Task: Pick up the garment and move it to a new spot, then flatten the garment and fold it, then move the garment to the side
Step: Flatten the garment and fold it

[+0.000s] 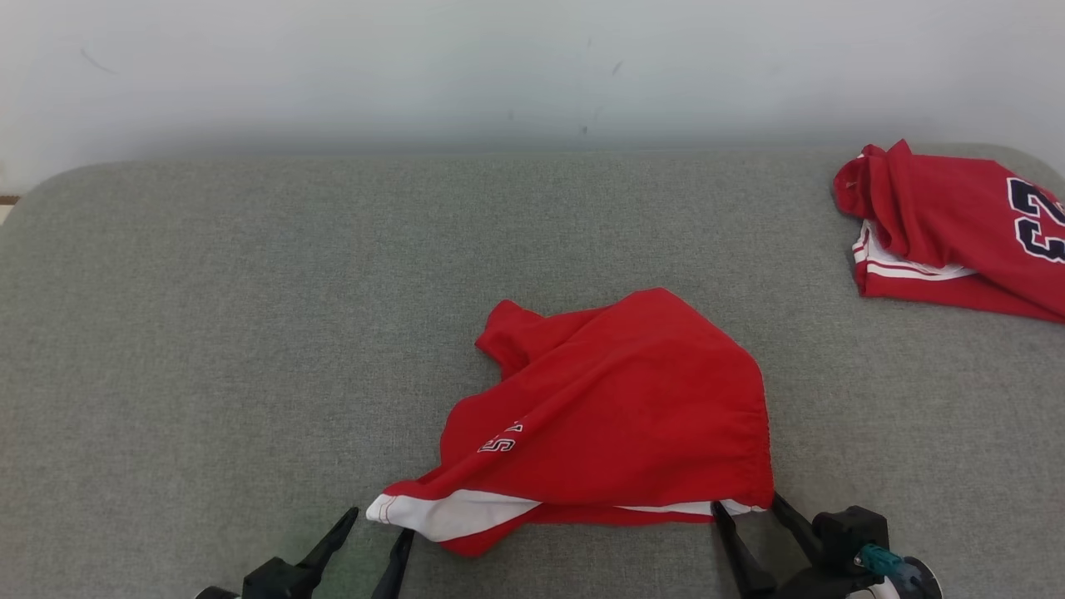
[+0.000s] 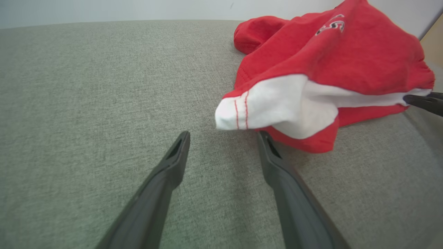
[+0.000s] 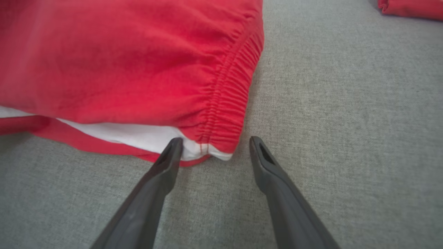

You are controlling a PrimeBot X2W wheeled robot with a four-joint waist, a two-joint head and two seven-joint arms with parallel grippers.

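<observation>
At 2 o'clock in the head view, the second red jersey [image 1: 957, 241] is cut off by the right edge, and its dark number is partly lost. On the garment [image 1: 616, 408], the lettering at 8 o'clock runs into a fold and is unreadable. The bodies of the left gripper [image 1: 380, 522] and right gripper [image 1: 745, 500] are cut off at 6 o'clock.

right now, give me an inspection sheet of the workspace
surface: grey fabric top, flat
job's things: red shorts, crumpled near the front edge, white trim showing
clutter: red jersey, bunched at far right
tools: left tool open, just short of the shorts' white corner; right tool open, waistband corner between its fingers, not gripped
cables: teal connector at right wrist
surroundings: pale wall behind, a few small marks
</observation>
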